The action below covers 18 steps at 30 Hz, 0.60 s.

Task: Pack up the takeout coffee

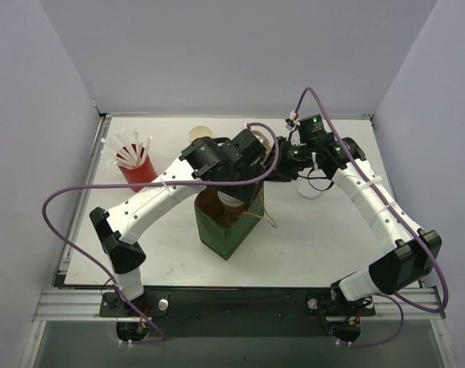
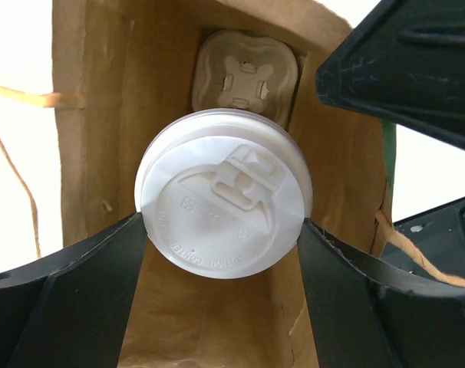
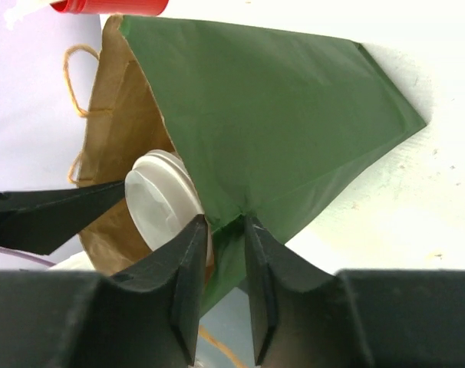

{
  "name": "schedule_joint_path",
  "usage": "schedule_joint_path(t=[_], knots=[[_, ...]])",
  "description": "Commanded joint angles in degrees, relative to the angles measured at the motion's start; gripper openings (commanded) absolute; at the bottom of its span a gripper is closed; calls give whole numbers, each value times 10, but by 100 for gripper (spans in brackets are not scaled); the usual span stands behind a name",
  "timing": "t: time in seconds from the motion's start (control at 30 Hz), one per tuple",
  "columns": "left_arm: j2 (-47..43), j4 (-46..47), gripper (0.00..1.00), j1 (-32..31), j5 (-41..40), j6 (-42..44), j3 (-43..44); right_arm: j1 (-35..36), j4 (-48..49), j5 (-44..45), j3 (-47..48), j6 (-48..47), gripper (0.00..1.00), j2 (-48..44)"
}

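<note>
Jaws of the left gripper (image 2: 221,230), spread wide, clasp the lidded white paper takeout coffee cup (image 2: 225,199) inside the green, brown-lined paper bag (image 3: 294,115), above a beige moulded-pulp carrier (image 2: 244,77). Those of the right gripper (image 3: 225,230) narrowly straddle the bag's rim; grip unclear.

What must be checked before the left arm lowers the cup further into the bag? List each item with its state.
1. Takeout coffee lidded: ok, closed all round.
2. Left gripper hold: ok, jaws touch both its sides.
3. Cup inside the bag: ok, brown walls surround it.
4. Pulp carrier in the bag: ok, visible beyond the cup.
5. Cup lined up over a well: cannot tell.
6. Right gripper holding the bag's edge: cannot tell, the edge sits between slightly parted jaws.
</note>
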Motion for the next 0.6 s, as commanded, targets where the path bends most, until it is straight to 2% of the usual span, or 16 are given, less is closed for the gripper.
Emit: schedule_joint_path(t=[0.0,0.23,0.57], knots=[[7,-42,36,7,5,18,-3,-3,11,10,-3,-4,28,-23],[18,-10,36,12,4,28,-11,-11,12,49,2,3,29,-37],[-12,62,36,22,18,40,-100,-12,15,68,12,6,10,-30]])
